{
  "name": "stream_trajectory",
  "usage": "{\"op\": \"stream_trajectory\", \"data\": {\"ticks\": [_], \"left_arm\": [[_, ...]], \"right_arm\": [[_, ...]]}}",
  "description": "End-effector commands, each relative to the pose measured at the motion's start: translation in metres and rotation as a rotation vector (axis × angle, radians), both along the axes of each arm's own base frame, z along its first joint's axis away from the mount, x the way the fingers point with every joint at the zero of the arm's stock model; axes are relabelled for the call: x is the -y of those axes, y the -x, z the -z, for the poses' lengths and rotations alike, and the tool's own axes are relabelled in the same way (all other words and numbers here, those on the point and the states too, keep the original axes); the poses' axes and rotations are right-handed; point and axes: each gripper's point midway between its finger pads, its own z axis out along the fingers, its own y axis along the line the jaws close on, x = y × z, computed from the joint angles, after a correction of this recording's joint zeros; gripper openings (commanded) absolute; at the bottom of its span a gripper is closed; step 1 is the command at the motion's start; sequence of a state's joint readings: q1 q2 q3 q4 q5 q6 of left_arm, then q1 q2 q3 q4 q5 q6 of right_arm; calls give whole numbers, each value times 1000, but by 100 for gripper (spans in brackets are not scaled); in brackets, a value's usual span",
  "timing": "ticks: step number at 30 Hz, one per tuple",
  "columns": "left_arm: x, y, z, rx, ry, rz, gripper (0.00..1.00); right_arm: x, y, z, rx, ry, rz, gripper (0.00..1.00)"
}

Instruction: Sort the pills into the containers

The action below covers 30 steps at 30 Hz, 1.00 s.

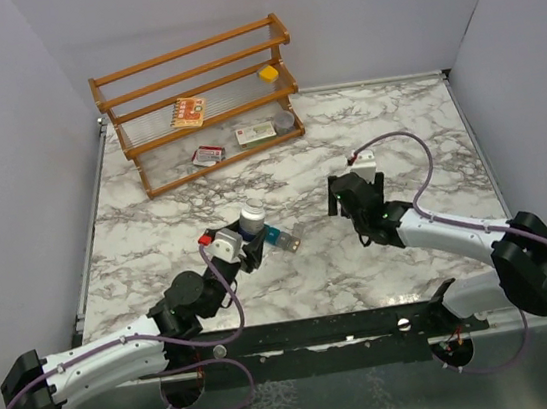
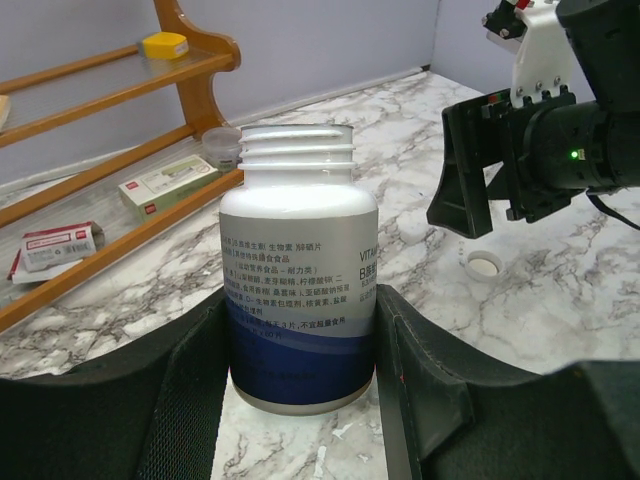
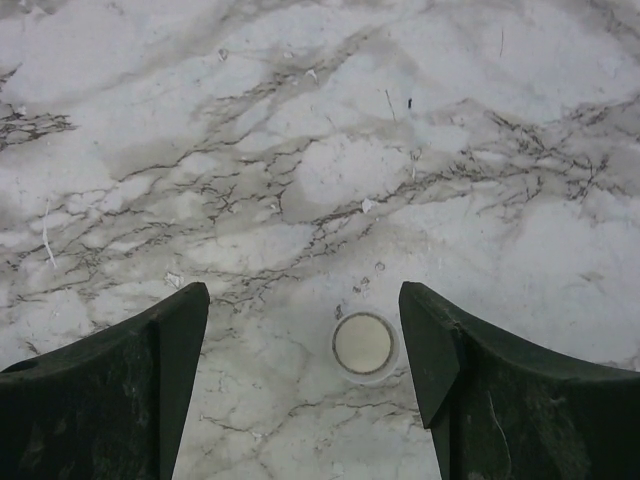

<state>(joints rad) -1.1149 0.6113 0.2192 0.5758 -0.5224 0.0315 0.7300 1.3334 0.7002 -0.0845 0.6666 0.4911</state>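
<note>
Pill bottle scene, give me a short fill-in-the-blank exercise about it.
The bottle held by the left gripper has its cap ___.
The cap lying on the table is coloured ___.
The right gripper above the cap has its jaws ___.
Missing: off; white; open.

Flat marble-pattern tabletop (image 1: 155, 220) — white ground, grey veining; round plastic pill bottle (image 2: 298, 230) — white threaded neck, silver-grey label with small dark print, deep blue lower band; small round plastic cap (image 3: 363, 343) off-white; short plastic compartment strip (image 1: 280, 241) teal-blue, grey at one end; slatted wooden rack (image 1: 195, 104) orange-brown; small square block (image 1: 267, 72) yellow; flat paper packet (image 1: 208, 154) red and white; oblong card carton (image 1: 255, 134) pale green and white with a red mark; left gripper (image 2: 300, 305) and right gripper (image 3: 305, 300) black; thin arm cables (image 1: 419, 160) purple.
</note>
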Motion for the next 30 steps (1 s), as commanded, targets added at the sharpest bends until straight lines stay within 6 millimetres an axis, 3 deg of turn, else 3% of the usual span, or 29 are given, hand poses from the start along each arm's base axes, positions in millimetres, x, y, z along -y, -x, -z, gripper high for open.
{"op": "stream_trajectory", "data": {"ticks": [1,12,20,30], "left_arm": [[12,14,-4,11,56,106,3],[30,52,-1,122,76,354,0],[43,67,16,99,51,464,0],[44,64,22,73,58,450,0]], "right_arm": [[11,22,28,-89,-102,137,77],[37,53,50,-88,-225,248,66],[32,50,69,-140,-183,256,63],[30,46,78,-152,-155,250,63]]}}
